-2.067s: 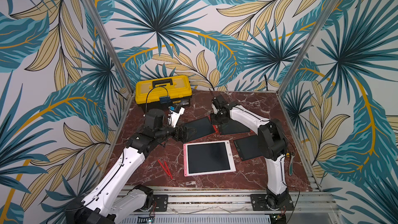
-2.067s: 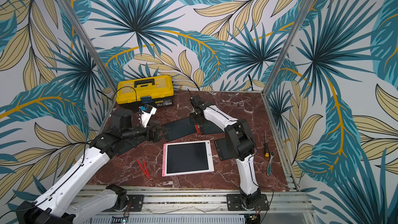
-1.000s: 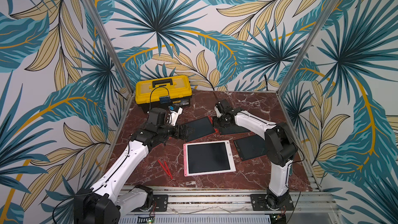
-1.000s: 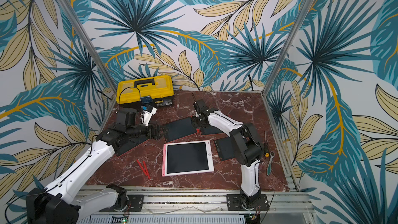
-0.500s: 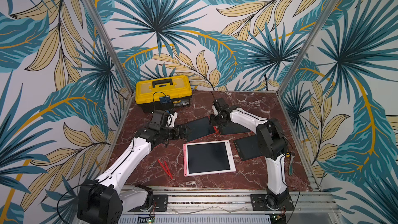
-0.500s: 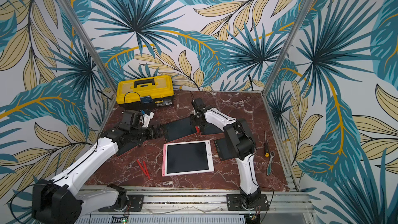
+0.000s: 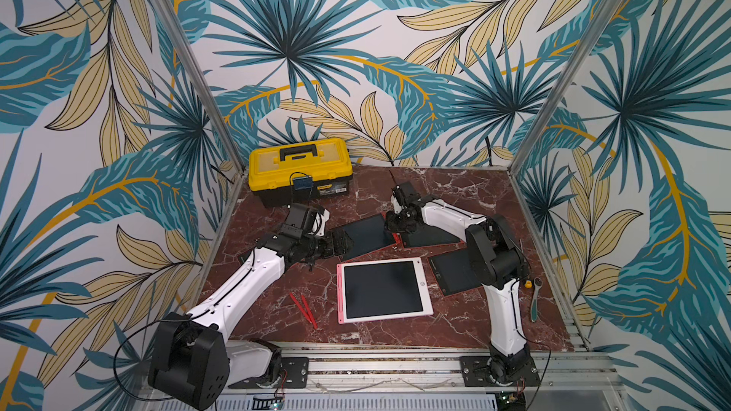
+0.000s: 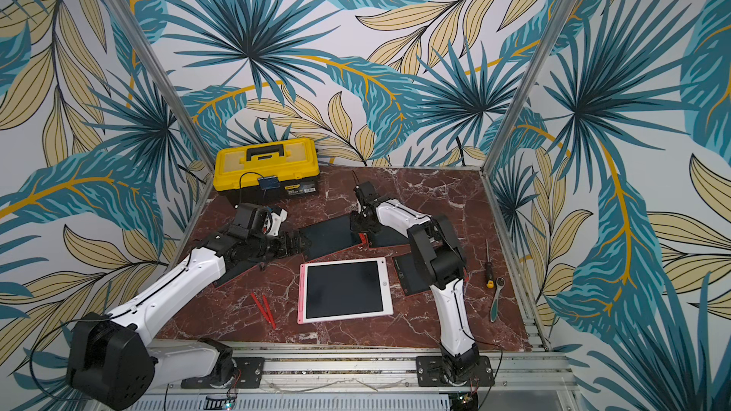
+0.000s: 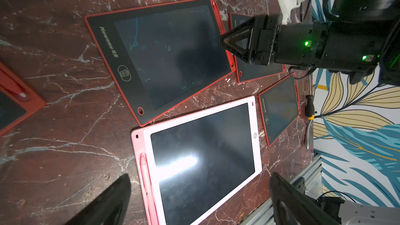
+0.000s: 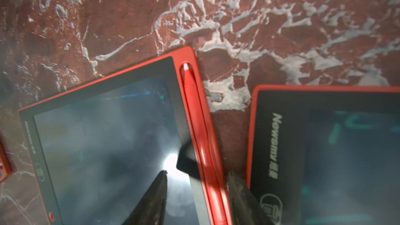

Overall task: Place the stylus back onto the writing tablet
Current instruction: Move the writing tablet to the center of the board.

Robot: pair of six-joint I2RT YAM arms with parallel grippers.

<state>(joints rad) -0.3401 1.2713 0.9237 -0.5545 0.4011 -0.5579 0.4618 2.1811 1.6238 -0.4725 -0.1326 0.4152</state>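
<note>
Right gripper [image 10: 198, 172]: jaws partly apart, straddling the red stylus [image 10: 195, 109] without clamping it. The stylus lies seated in the edge slot of the red writing tablet [image 10: 104, 130]. Left gripper [image 9: 200, 175]: jaws spread wide, empty, above the pink tablet [image 9: 203, 161].

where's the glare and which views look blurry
Left wrist view: a bright glare streak on the pink tablet screen, otherwise sharp. Right wrist view: a white hot spot on the red tablet screen, the whole frame soft, the neighbouring tablet blurriest. Both top views: evenly lit, sharp.
</note>
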